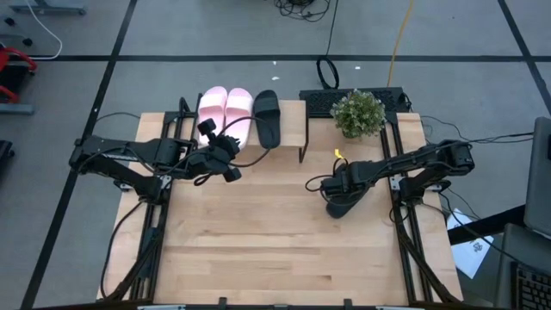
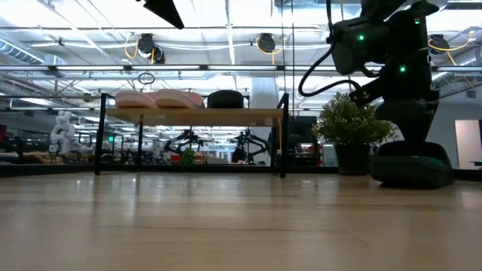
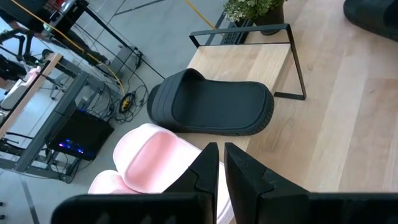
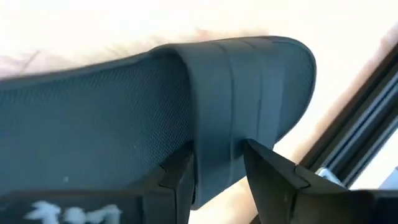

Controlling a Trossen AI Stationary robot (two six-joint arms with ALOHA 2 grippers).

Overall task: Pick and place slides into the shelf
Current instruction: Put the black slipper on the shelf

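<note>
The shelf (image 1: pixel 293 125) stands at the table's far edge. On its top lie two pale pink slides (image 1: pixel 225 109) and one black slide (image 1: pixel 267 117), soles down, side by side; the low view shows them on the plank (image 2: pixel 196 115). My left gripper (image 3: pixel 221 163) is shut and holds nothing; it hovers above the pink slide (image 3: pixel 155 155) next to the black one (image 3: pixel 211 109). A second black slide (image 1: pixel 337 207) lies sole down on the table's right part, and my right gripper (image 4: pixel 217 180) is on it. My right gripper is about to grip the black slide by its wide strap (image 4: pixel 217 143), at the strap's edge. It is between the two open fingers, not yet pinched, one finger (image 4: pixel 177 177) over the footbed side and one (image 4: pixel 270 177) outside. The fingers come from above. The slide's sole (image 2: pixel 410 179) rests on the table.
A potted plant (image 1: pixel 357 113) stands at the far right, beside the shelf's right legs (image 1: pixel 303 146) and just beyond the right arm. The shelf top has bare room right of the black slide. The table's middle and near parts are bare wood (image 1: pixel 258 241).
</note>
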